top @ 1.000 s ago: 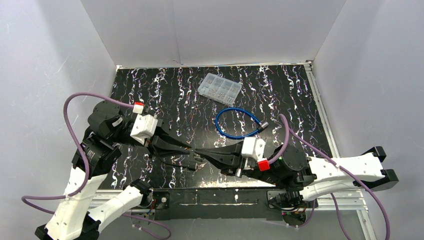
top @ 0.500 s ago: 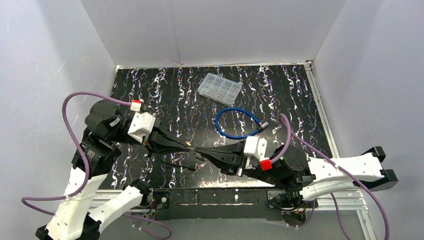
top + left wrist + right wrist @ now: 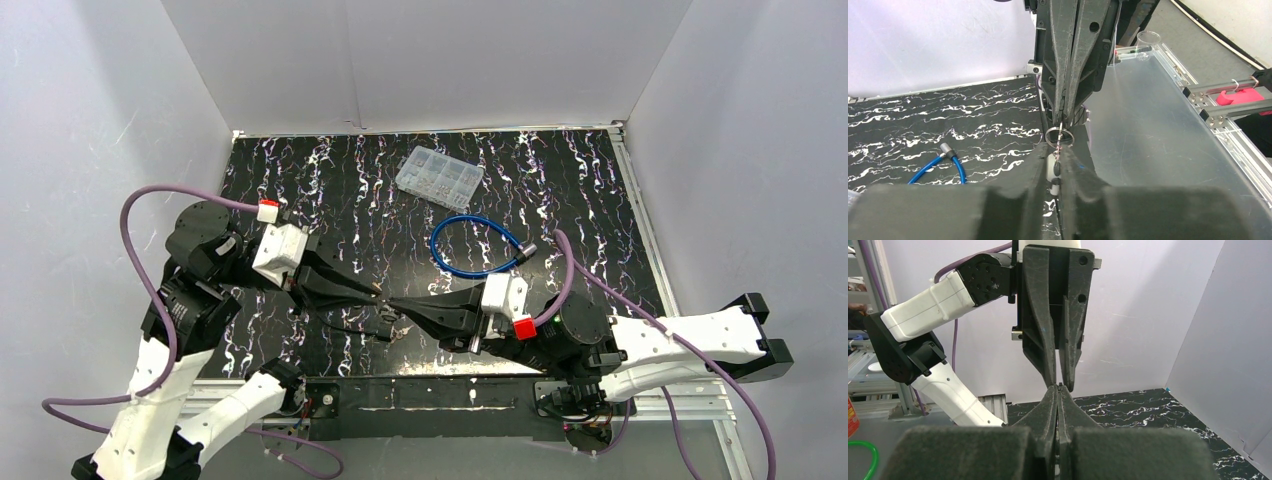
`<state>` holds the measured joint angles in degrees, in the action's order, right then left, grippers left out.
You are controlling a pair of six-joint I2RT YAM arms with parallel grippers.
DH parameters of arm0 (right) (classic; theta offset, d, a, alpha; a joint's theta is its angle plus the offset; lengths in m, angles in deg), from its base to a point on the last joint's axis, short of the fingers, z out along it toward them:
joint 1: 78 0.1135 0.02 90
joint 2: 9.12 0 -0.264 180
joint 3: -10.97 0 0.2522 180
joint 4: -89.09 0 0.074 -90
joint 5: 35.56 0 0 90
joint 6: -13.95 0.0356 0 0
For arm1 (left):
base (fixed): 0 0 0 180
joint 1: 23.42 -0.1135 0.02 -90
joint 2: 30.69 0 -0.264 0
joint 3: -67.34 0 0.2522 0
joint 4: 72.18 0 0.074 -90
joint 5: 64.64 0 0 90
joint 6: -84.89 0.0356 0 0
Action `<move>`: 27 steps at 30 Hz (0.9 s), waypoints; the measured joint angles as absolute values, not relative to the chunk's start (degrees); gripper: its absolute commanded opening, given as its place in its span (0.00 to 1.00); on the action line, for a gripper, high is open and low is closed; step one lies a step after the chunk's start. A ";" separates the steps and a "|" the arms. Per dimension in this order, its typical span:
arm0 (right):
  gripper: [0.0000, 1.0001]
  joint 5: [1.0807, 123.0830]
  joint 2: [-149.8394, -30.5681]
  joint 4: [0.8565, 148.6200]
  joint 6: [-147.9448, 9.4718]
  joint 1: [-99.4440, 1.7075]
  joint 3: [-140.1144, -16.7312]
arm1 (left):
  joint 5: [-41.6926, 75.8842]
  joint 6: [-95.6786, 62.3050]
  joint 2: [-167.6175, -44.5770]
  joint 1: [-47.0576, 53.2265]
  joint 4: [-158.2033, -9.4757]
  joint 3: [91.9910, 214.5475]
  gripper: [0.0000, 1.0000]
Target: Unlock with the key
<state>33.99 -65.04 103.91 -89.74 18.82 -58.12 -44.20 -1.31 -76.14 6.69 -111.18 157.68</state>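
My two grippers meet tip to tip over the near middle of the table. The right gripper [image 3: 393, 302] is shut, and the key's ring [image 3: 1059, 136] hangs at its tips. The thin key [image 3: 1058, 152] runs from the ring down into the narrow gap of my left gripper [image 3: 1062, 156]. That gripper's jaws stand slightly apart, and the key lies close to one pad. A black cable end [image 3: 383, 327] lies on the table just under the tips. The blue cable loop [image 3: 475, 245] with its metal end [image 3: 527, 251] lies further back to the right.
A clear plastic parts box [image 3: 439, 176] sits at the back middle of the marbled black table [image 3: 300, 180]. White walls close off the left, the back and the right. A metal rail [image 3: 640, 225] edges the table on the right.
The left wrist has drifted a little to the left. The right gripper has stayed shut at the same spot, and the tips still meet.
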 measured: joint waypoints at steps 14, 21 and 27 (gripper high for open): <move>0.01 33.99 -65.04 104.06 -89.81 18.82 -58.12 | -44.22 -1.80 -75.49 5.97 -110.76 157.17 0.33; 0.01 34.10 -65.04 103.93 -89.98 18.82 -58.12 | -44.12 -1.91 -75.55 5.88 -110.74 156.93 0.23; 0.01 34.23 -65.04 103.91 -90.05 18.82 -58.12 | -43.87 -2.17 -75.64 5.88 -110.81 156.28 0.28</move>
